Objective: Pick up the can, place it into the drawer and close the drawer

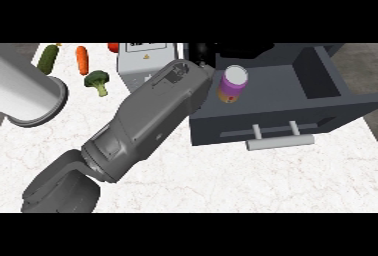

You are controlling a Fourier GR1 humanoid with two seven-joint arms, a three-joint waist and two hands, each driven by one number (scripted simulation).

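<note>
The can (235, 85), purple with a white top, stands slightly tilted inside the open dark grey drawer (325, 80), near its left wall. My left forearm crosses the view from lower left up to the drawer's left rear corner. Its black hand (201, 51) shows only in part, just up and left of the can, and I cannot see whether it touches the can. The drawer's front panel with its pale bar handle (280, 140) faces me. A pale cylinder-shaped object stands on the counter at the left edge.
On the marble counter at the back left lie a cucumber (48, 57), a carrot (82, 59) and a broccoli floret (97, 81). A grey box with a label (144, 62) stands behind my left forearm, left of the drawer.
</note>
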